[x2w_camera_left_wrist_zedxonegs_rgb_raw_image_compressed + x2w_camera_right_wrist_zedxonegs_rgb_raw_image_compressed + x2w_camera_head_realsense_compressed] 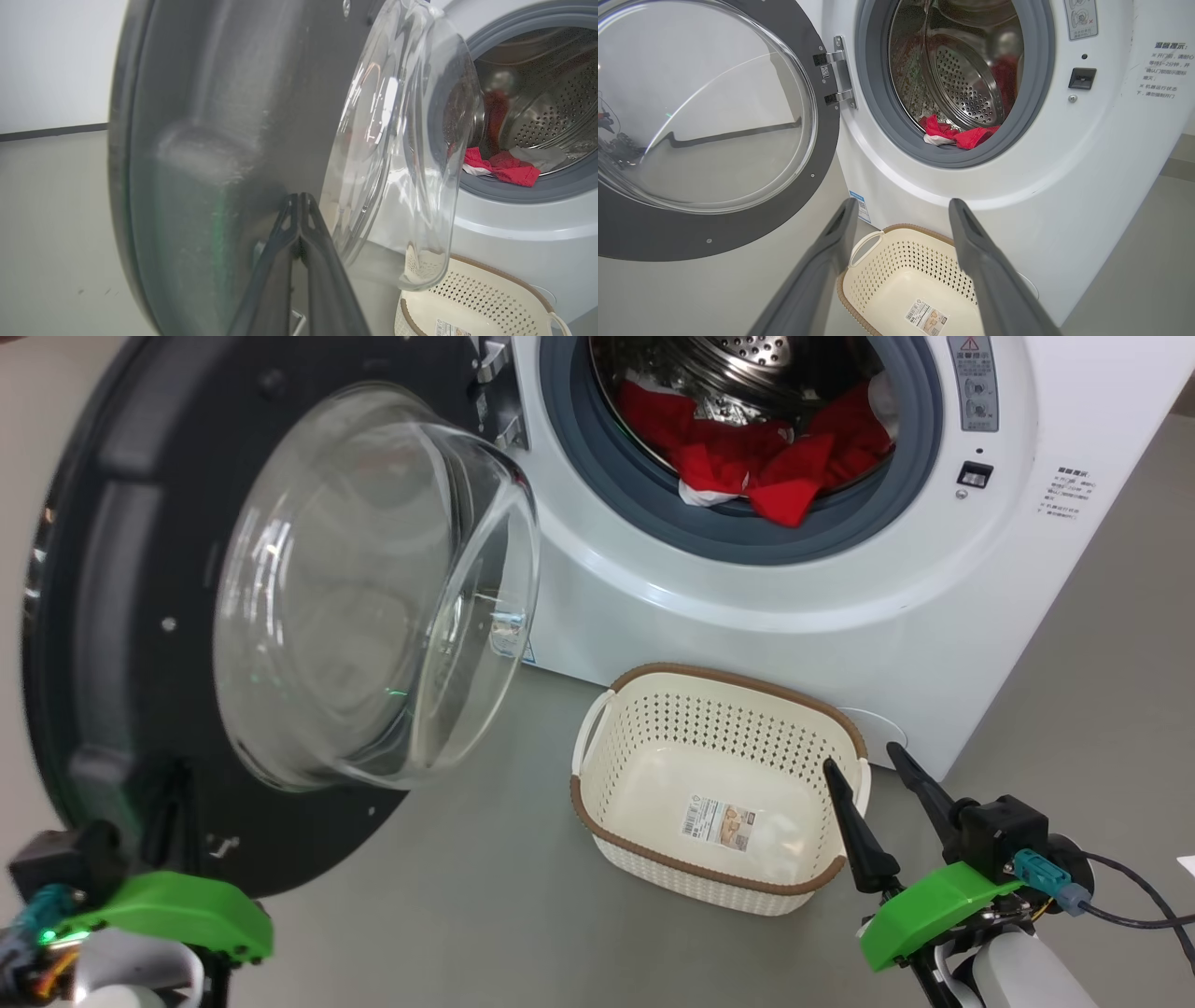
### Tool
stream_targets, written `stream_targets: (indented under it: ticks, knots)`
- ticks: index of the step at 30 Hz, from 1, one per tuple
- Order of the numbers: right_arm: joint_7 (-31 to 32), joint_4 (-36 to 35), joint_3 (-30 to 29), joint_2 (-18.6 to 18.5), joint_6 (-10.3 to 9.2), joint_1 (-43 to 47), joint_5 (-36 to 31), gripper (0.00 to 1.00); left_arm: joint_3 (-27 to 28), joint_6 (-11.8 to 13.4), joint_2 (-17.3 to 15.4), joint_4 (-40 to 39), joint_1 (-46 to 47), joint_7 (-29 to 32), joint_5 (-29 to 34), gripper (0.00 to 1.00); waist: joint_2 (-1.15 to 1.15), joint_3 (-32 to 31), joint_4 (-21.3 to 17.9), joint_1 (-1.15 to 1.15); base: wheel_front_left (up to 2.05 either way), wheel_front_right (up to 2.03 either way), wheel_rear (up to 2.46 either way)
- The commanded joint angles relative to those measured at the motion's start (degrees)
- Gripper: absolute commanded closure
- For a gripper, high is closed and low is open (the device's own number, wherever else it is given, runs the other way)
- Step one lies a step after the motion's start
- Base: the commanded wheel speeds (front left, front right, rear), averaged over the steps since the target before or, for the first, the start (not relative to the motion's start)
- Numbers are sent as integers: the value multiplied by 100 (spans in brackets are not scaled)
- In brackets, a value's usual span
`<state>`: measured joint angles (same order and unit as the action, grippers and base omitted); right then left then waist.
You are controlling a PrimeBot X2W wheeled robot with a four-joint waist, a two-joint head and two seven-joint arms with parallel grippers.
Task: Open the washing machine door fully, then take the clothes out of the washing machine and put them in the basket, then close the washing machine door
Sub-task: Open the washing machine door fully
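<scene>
- Black-rimmed washing machine door (140, 616): swung wide open to the L of the drum mouth, hung on a metal hinge (838, 70). Inner face is turned toward the robot, w/ a clear glass bowl (373, 588) bulging from its centre toward the R.
- Washing machine (747, 607): white front-loader on a grey floor (467, 915). The drum mouth, edged by a grey rubber ring (840, 527), faces the robot.
- Clothes (756, 457): red fabric w/ a white patch, heaped at the lower front of the steel drum (738, 364). The front edge drapes onto the ring, and the pile runs L–R across the mouth.
- Basket (653, 728): cream, perforated, brown rim. It sits upright on the floor just in front of the machine, below the mouth, opening up. Long axis approx. L–R in the head view, roughly parallel to the machine front. Paper label (719, 823) on its bottom.
- L gripper (299, 198): fingers pressed together, nothing between them. Tips point at the door's lower inner face; contact cannot be told.
- R gripper (859, 756): fingers spread wide, holding nothing. Tips point toward the machine, above the basket's R end.
</scene>
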<state>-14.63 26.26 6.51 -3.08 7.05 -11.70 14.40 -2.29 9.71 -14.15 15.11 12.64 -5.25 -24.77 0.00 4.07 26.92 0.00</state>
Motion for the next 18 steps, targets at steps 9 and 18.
stream_targets:
  ticks: [9,18]
  knots:
    - [-37,-129,108,20,44,-247,-167,0,671,134,-460,364,511,-445,-175,100,0,204,-98,0,0,0,0]
    - [-37,-119,80,-57,44,-356,-271,0,1037,75,-689,983,793,-777,-339,100,0,325,-165,0,0,0,0]
